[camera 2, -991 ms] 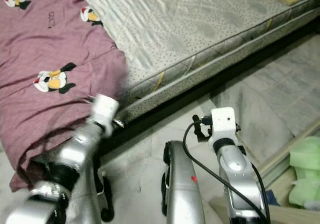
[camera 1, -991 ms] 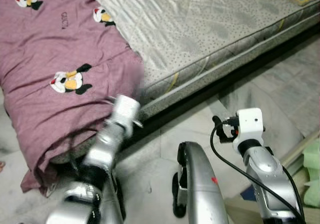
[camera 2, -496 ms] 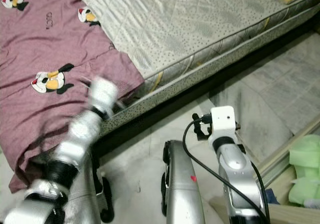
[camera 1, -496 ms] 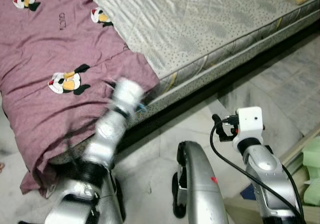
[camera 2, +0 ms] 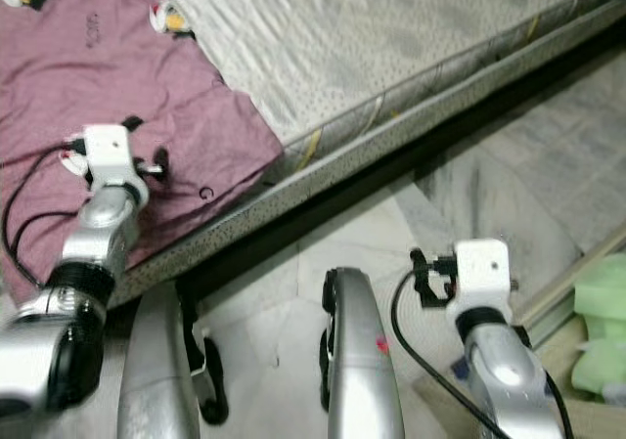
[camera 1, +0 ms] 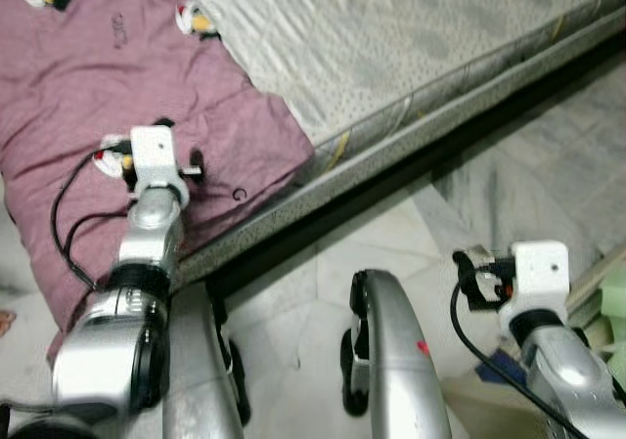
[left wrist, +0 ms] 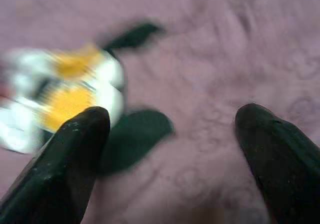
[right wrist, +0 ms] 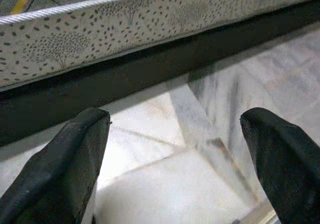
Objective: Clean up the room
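The left arm is reaching forward and up, its white wrist block raised, and the left pincer is holding its two black fingers spread wide. The right arm is hanging lower, bent, with the right pincer also gaping, fingers apart.

The two head cameras look forward and steeply down from above both arms, taking in the bed's near edge, the maroon blanket draped over that edge, the bare mattress and the pale floor below; both share this scene with a slight sideways offset. The left wrist camera sits very close above the blanket, looking along the left end effector at a blurred cartoon print. The right wrist camera looks low and nearly level along the right end effector at the mattress side and floor.
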You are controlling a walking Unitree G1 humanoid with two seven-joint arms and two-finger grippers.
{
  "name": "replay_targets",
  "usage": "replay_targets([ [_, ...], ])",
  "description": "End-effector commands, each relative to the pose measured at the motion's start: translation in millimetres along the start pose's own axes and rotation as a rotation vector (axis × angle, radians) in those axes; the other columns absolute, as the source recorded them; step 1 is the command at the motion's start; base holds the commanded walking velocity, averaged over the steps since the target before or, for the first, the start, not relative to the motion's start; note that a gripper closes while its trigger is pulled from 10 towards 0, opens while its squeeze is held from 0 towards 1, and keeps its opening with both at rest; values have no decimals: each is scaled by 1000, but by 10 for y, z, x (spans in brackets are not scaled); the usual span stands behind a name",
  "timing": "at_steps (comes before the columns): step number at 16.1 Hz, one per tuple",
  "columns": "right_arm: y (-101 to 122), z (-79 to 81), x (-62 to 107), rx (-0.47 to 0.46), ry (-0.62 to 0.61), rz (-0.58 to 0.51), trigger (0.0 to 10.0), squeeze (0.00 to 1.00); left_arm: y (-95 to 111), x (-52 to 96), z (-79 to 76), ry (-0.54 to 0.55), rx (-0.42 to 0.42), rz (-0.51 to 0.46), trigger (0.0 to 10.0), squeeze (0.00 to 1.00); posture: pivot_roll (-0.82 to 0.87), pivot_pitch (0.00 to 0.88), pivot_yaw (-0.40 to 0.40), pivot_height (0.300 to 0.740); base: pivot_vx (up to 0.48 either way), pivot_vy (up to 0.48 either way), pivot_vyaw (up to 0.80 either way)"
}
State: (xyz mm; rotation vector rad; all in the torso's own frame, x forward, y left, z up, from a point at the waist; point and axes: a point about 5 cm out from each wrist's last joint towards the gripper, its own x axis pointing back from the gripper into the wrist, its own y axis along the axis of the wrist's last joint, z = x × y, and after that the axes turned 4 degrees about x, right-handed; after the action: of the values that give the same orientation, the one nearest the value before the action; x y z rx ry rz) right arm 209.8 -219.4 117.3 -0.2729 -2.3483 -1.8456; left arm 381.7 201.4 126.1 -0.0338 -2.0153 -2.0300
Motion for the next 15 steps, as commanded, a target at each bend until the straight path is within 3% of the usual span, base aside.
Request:
replay_targets([
  [1,18,-3,43,-3,-6,3,10000,0,-192,14,-24,-37,-9,112,10000,0,-224,345,0,532,0,0,0],
  [5,21,1,65,-10,-10,19,10000,0,-105,-6,-407,-224,-89,144,10000,0,-233,341,9,532,0,0,0],
  [6,22,11,48,-6,-10,18,10000,0,-91,18,-598,-304,-141,142,10000,0,-233,334,10,532,0,0,0],
  [9,23,22,-12,-7,-13,14,10000,0,-175,106,-889,-443,-233,140,10000,0,-228,317,12,532,0,0,0],
  [11,33,39,-65,-7,-12,4,10000,0,-305,179,-995,-516,-295,147,10000,0,-221,300,14,532,0,0,0],
  [15,60,77,-177,-10,-6,-17,10000,0,-396,226,-1029,-562,-335,144,10000,0,-200,269,11,532,0,0,0],
])
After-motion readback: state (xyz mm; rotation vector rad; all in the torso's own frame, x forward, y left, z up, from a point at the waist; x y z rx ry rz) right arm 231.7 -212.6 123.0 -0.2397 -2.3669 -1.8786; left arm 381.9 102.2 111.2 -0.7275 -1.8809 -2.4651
